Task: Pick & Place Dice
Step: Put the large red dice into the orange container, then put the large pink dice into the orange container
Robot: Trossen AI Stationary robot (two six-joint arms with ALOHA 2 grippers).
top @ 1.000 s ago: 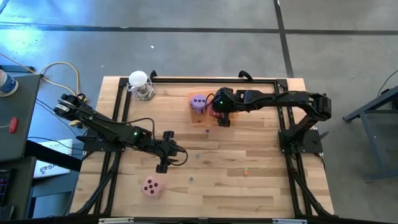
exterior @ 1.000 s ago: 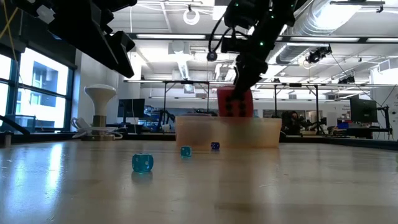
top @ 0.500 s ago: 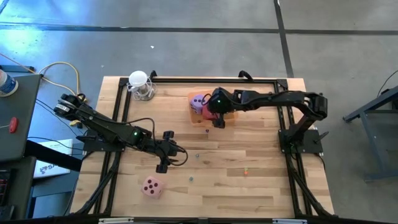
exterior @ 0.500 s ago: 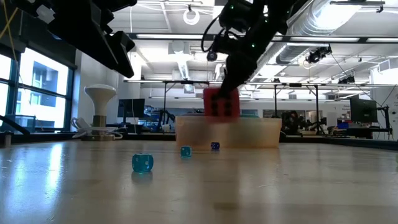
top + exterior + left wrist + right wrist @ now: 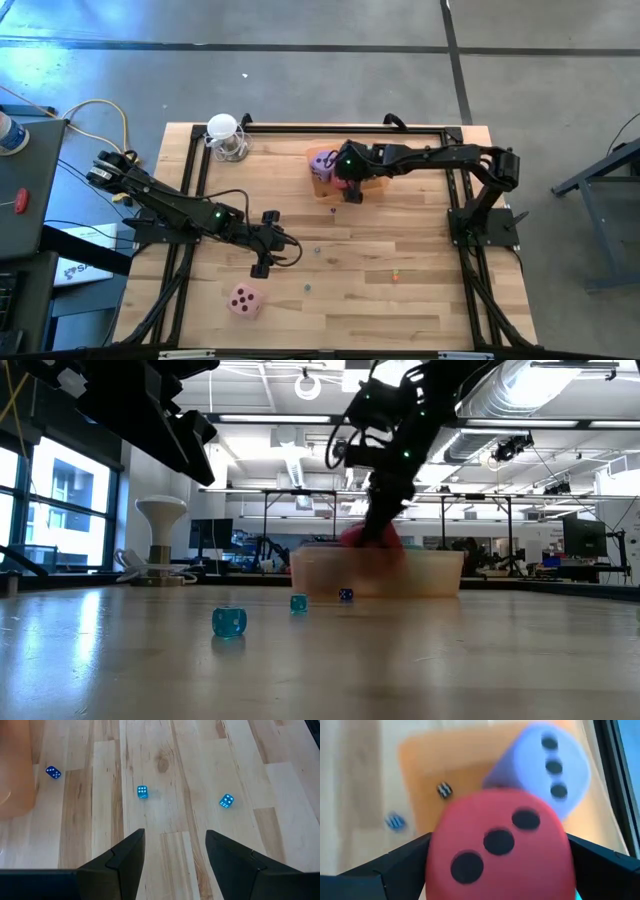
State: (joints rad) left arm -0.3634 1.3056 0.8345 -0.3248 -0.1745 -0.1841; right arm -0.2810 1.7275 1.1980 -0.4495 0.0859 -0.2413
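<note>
The right hand (image 5: 345,183) reaches over the orange tray (image 5: 372,185) at the far middle of the wooden surface (image 5: 420,260), its fingers closed on the red die (image 5: 500,845), which shows three dark pips in the right wrist view. The purple die (image 5: 322,163) lies in the tray just beside it. The pink die (image 5: 246,299) rests alone near the front left of the surface, well apart from the tray. The left hand (image 5: 268,243) hangs above the middle-left of the surface, fingers spread and holding nothing, with three tiny blue dice (image 5: 142,792) scattered on the wood beyond it.
</note>
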